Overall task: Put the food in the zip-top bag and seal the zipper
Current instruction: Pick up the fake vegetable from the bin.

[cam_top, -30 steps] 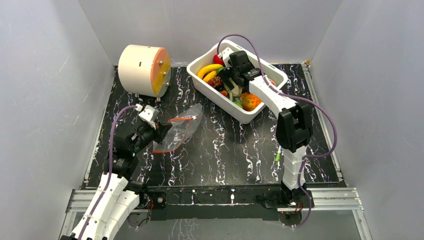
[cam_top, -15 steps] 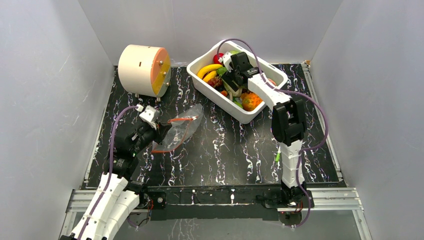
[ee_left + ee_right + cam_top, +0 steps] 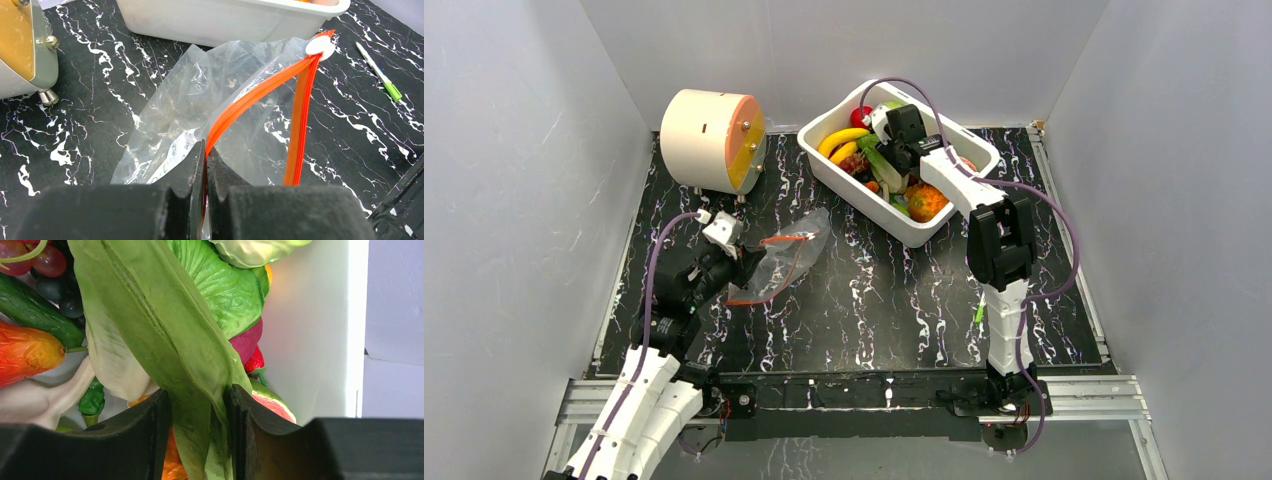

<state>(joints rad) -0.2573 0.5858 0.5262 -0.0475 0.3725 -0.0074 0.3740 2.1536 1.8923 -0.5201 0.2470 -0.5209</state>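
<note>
The clear zip-top bag is held up above the black marbled table left of centre, its mouth gaping. My left gripper is shut on one side of the orange-red zipper, the strip pinched between the jaws of the left gripper. The food fills the white tub at the back: a yellow banana, an orange piece, grapes, a cucumber. My right gripper reaches down into the tub. Seen from the right wrist, the right gripper is shut on a long green leafy vegetable, both pads pressing it.
A cream cylinder with an orange face stands at the back left on small feet. A green-tipped pen lies on the table right of the bag. Grey walls close the table in on three sides. The tub's wall rises just right of my right fingers.
The right gripper has closed from wide open onto the green leafy vegetable inside the tub, shifting slightly down. The left gripper and the bag have not moved.
</note>
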